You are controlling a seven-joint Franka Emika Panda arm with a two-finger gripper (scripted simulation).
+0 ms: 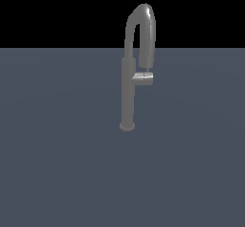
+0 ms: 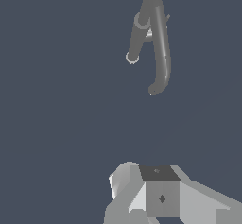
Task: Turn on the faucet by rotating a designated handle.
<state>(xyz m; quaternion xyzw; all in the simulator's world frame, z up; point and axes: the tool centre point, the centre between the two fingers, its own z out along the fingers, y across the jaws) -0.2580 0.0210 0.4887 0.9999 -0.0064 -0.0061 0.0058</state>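
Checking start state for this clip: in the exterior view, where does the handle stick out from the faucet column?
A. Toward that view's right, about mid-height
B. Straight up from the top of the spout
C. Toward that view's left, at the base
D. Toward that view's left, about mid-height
A: the handle juts toward the exterior view's right from the middle of the faucet column, just below the downturned spout tip.

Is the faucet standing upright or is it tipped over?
Upright. In the exterior view the faucet rises straight from its round base on the grey floor, the handle sticks out sideways, level, and the spout arches overhead.
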